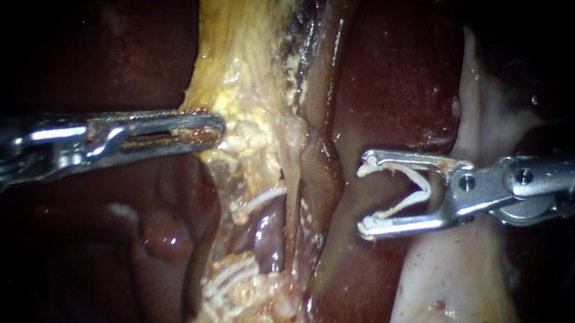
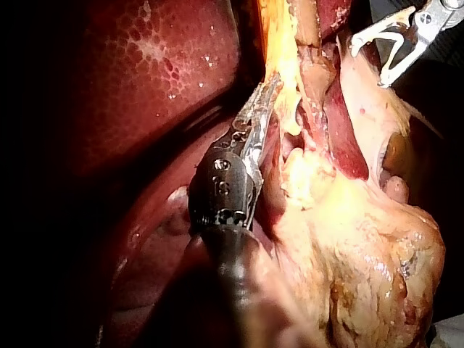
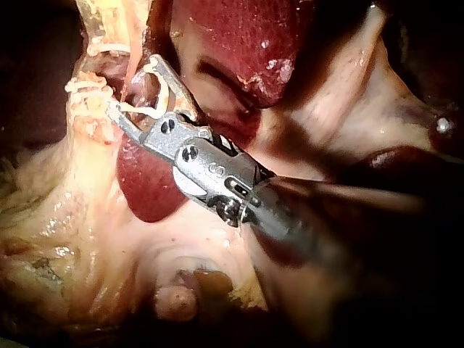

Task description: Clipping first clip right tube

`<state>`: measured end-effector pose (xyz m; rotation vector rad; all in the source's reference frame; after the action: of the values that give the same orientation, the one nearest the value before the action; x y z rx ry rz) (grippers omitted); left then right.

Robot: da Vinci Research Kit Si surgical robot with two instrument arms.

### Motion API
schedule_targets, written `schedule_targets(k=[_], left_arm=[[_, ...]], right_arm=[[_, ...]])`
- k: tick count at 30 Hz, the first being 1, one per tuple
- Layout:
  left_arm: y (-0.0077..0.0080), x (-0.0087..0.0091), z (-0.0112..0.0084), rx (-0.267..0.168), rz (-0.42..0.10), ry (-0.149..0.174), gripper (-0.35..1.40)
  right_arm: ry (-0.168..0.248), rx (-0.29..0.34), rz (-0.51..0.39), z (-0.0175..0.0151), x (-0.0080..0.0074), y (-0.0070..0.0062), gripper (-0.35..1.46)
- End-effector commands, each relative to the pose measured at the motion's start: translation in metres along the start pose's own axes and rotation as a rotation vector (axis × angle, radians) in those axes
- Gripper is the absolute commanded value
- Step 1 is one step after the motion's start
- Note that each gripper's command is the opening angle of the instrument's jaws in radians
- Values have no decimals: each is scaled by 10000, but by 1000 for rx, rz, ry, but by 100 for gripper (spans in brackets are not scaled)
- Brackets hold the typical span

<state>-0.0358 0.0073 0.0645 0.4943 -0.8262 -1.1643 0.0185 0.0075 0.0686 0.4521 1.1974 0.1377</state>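
The left instrument [image 1: 212, 128] is polished steel. Its jaws are long and narrow, with a slot running down each, and they join a grey hinged wrist toward the left edge of the endoscope frame. Seen from its own camera, the wrist housing is dark with round rivets on a black shaft. The right instrument [image 1: 365, 192] has shorter, squarer silver jaws. Two round pins mark its hinge at centre right, beside a disc-shaped pulley and a slotted silver housing on a dark shaft.

The white clip [image 1: 423, 193] looks like an open V. It sits in the right instrument's [image 1: 365, 194] jaws, over dark red liver [image 1: 394, 86], near the pink tube [image 1: 269, 233] but not touching it.
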Motion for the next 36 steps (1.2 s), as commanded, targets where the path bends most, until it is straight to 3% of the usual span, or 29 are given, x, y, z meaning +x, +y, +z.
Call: schedule_targets(k=[1, 4, 10, 18, 26, 36], left_arm=[[-1, -1, -1, 0, 0, 0, -35], [-2, -5, -9, 4, -2, 4, -35], [-11, -22, -38, -1, -11, 7, -35], [-34, -37, -66, 3, -3, -19, -35], [-41, -36, -70, 6, 2, -24, -35], [-45, -38, -74, 7, 0, -26, -35]], right_arm=[[4, 15, -1, 4, -1, -1, 58], [10, 47, 16, 18, -6, -4, 58], [13, 102, 80, 60, -31, -10, 58], [6, 147, 139, 106, -68, -6, 58], [1, 176, 154, 144, -85, -5, 57], [-4, 230, 165, 156, -95, -1, 53]])
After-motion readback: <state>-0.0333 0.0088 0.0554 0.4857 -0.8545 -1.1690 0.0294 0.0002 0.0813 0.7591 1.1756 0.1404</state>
